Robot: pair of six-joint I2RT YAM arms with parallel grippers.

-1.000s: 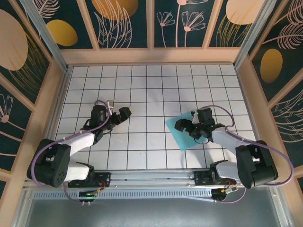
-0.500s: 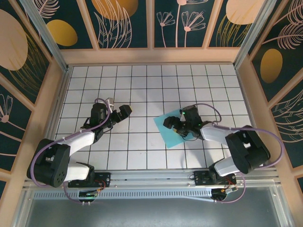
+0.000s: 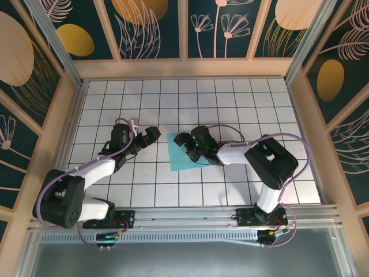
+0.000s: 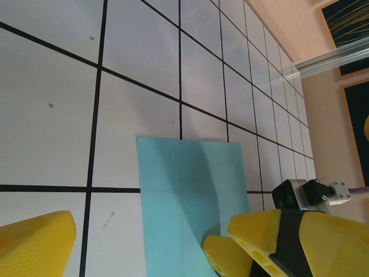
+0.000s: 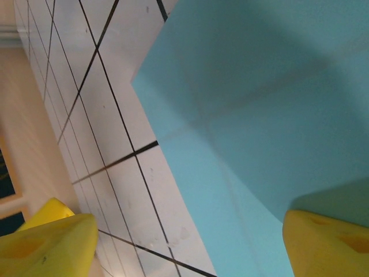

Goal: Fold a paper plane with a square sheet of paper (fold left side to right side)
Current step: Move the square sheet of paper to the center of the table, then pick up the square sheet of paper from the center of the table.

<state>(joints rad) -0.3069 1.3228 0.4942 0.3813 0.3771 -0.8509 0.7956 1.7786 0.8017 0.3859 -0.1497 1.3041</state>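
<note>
Square sheet of paper [image 3: 177, 158] flat near worktop [image 3: 144, 98] centre, beneath right pincer [image 3: 185, 142], released, jaws wide; left pincer [image 3: 151, 134] released, just beside its left edge. Best pin right half, lift left edge across, match corners before creasing

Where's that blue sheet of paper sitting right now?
From above, the square sheet of paper lies near the middle of the gridded table, with the left gripper just left of it and the right gripper over its right part.

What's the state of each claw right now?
Left claw: open, holding nothing, beside the square sheet of paper.
Right claw: open, gripping nothing, one fingertip over the sheet.
</note>
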